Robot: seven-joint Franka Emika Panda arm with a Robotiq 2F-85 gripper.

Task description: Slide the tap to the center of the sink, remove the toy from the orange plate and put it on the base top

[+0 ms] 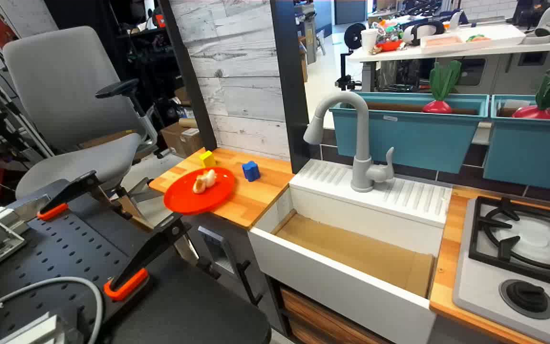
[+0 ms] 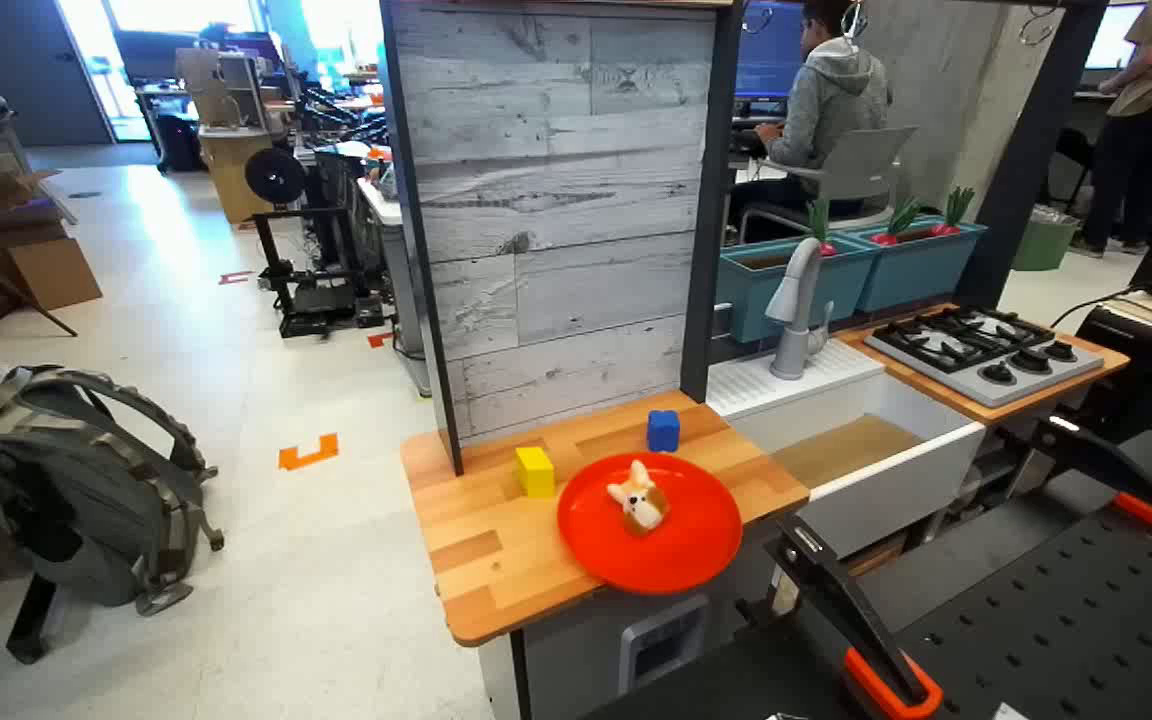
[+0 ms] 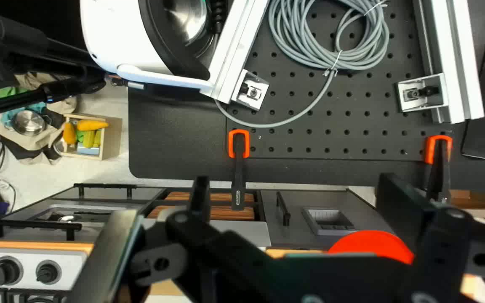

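**Toy dog (image 2: 642,505) on orange-red plate (image 2: 696,545) at front edge of butcher-block counter (image 2: 496,575); gripper (image 3: 299,191) spread wide**

Toy dog near the middle of the plate in both exterior views; white and tan, with pointed ears and a dark nose. Plate about midway along the counter's front edge, rim jutting past that edge.

Yellow block (image 2: 535,472) near the back edge, toward the corner at the counter's free end, just beside the plate; cannot tell whether the two touch. Blue lobed block (image 2: 663,430) also by the back edge, toward the corner nearest the sink (image 1: 332,286), apart from the plate. Behind both, a plank panel (image 2: 556,230) along that same edge.

Sink white, apron-fronted, tan inside, adjoining the counter's side edge. Gooseneck tap (image 1: 363,134) upright on the ribbed white ledge (image 1: 325,174) at its back, near the middle of that ledge. Spout toward the counter's back corner; lever toward the gas cooktop (image 1: 487,282). Teal planters (image 1: 408,136) behind the tap hold red-bulbed radishes (image 1: 437,106).

Wrist view: the gripper's two fingers (image 3: 404,206) stand well apart, a grey cabinet front (image 3: 322,198) showing between them, below the counter's front edge. A slice of the plate shows in the gap too. Gripper body hides much of the counter there. Facing the front edge, a black perforated board (image 3: 331,139) bears a coil of grey cable (image 3: 354,64); two black-and-orange clamps (image 3: 238,168) sit at its rim.
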